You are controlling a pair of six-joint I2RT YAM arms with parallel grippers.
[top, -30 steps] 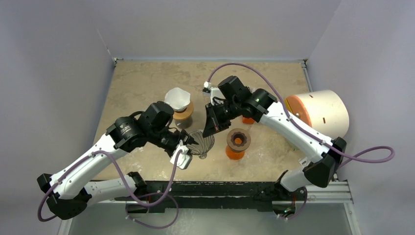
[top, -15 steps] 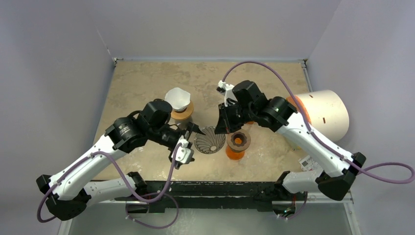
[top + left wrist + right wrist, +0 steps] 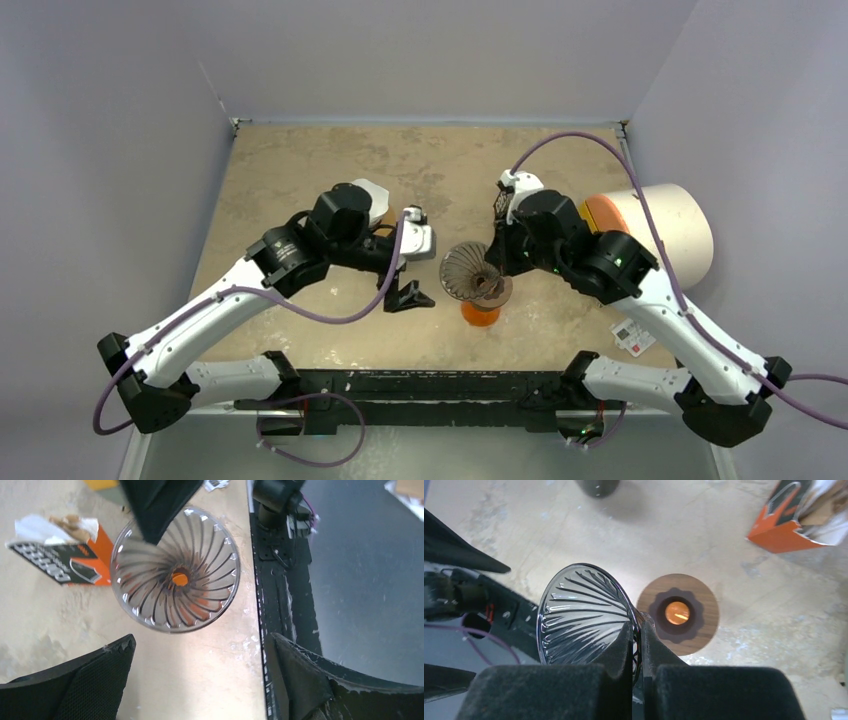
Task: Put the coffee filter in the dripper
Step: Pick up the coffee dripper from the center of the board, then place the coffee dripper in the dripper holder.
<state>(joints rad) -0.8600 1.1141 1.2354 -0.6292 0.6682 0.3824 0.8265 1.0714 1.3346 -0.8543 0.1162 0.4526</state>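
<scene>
The white coffee filter (image 3: pixel 372 191) sits just behind the left arm's wrist, half hidden by it, well back from the left claw (image 3: pixel 408 297) and apart from the dripper (image 3: pixel 462 272). The clear ribbed dripper hangs tilted, mouth turned toward the left claw, with its rim clamped between the pressed-together fingers of the right claw (image 3: pixel 638 645). Directly under the right claw stands an orange stand (image 3: pixel 481 312) topped by a wooden ring (image 3: pixel 677 612); whether the dripper touches it I cannot tell. An orange packet (image 3: pixel 784 530) lies on the counter (image 3: pixel 300 170) beyond that claw, and a white drum (image 3: pixel 660 225) lies behind the right elbow. The left claw points at the dripper, fingers spread wide, holding nothing. Both arms bend inward toward the counter's middle.
</scene>
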